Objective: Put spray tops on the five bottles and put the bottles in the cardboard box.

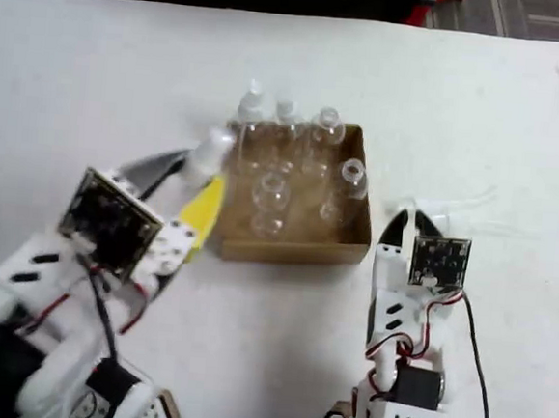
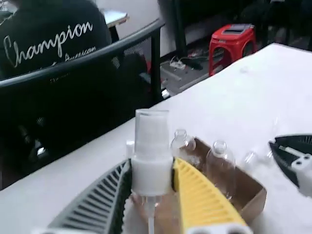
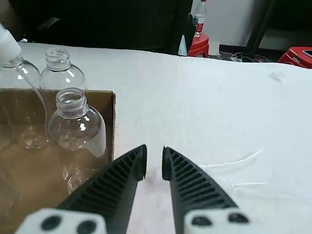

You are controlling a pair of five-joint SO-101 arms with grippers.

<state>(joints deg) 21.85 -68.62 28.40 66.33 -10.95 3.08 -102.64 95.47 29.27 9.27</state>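
Note:
The cardboard box [image 1: 291, 244] stands mid-table with several clear bottles in it. One at its far left carries a white spray top; others, like the bare-necked bottle [image 1: 353, 176], have none. My left gripper [image 1: 203, 198] is shut on a loose white spray top [image 2: 151, 161], tilted at the box's left wall, its thin dip tube hanging between the grey and yellow fingers. My right gripper [image 3: 153, 163] sits just right of the box [image 3: 105, 105], slightly open and holding nothing, next to an uncapped bottle [image 3: 75, 126].
Thin clear dip tubes [image 3: 239, 161] lie loose on the white table to the right of the box, also seen as faint tubes [image 1: 454, 203] beyond my right gripper [image 1: 411, 222]. The table's far edge [image 1: 295, 15] runs behind the box.

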